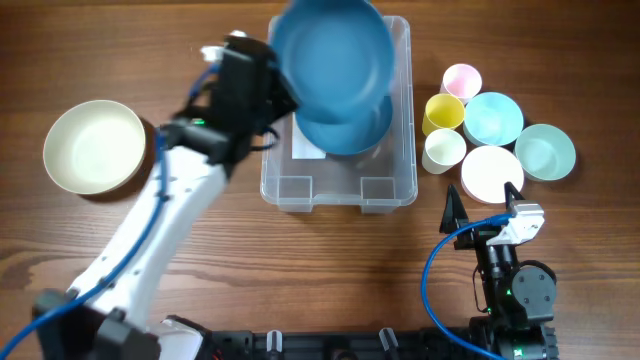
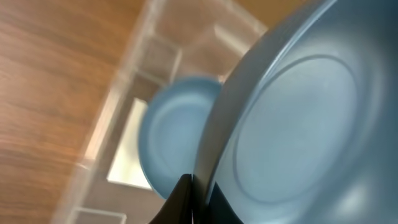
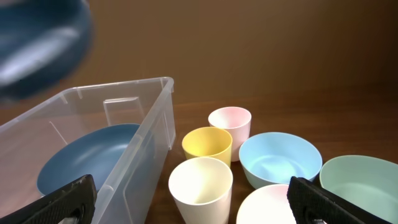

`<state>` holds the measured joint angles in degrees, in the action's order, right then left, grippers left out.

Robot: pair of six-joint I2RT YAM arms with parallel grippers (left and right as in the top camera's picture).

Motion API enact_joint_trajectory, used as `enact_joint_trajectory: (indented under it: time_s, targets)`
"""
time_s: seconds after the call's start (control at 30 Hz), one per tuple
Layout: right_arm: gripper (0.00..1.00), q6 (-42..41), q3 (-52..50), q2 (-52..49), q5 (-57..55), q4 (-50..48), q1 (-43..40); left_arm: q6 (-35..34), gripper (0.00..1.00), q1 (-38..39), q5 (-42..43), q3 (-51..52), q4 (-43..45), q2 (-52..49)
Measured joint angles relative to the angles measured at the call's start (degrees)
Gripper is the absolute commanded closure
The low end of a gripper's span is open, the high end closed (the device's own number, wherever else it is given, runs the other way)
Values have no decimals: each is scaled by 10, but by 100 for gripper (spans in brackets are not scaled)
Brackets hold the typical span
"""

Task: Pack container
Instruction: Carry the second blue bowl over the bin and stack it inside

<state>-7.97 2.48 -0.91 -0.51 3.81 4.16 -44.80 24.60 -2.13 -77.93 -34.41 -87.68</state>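
The clear plastic container (image 1: pixel 395 190) stands at the table's middle, with a white label on its floor and one dark blue bowl (image 1: pixel 350 132) lying in it. My left gripper (image 1: pixel 268 72) is shut on the rim of a second dark blue bowl (image 1: pixel 332 55) and holds it above the container's far end. In the left wrist view the held bowl (image 2: pixel 298 130) fills the right side and the lower bowl (image 2: pixel 174 137) lies below it in the container (image 2: pixel 118 93). My right gripper (image 1: pixel 482 202) is open and empty, near the container's front right corner (image 3: pixel 149 124).
A cream bowl (image 1: pixel 95 146) sits at the far left. Right of the container stand a pink cup (image 1: pixel 461 80), a yellow cup (image 1: pixel 443 112), a cream cup (image 1: pixel 444 150), a light blue bowl (image 1: pixel 493 118), a pale pink bowl (image 1: pixel 492 172) and a mint bowl (image 1: pixel 545 152).
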Motion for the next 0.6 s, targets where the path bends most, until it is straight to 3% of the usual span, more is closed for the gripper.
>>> enact_joint_trajectory:
  time_s: [0.17,0.33,0.37,0.43,0.5,0.6]
  targets:
    - [0,0,0,0,0,0,0,4,90,56,-30,0,-2,-59]
    - [0,0,0,0,0,0,0,4,90,60,-49,0,-1,-94]
    - [0,0,0,0,0,0,0,4,76,58,-52,0,0,-97]
    - [0,0,0,0,0,0,0,8,29,54,-54,0,3,-98]
    - [0,0,0,0,0,0,0,7,22,49,-56,0,17,-98]
    - [0,0,0,0,0,0,0,6,25,42,-57,0,27,-98]
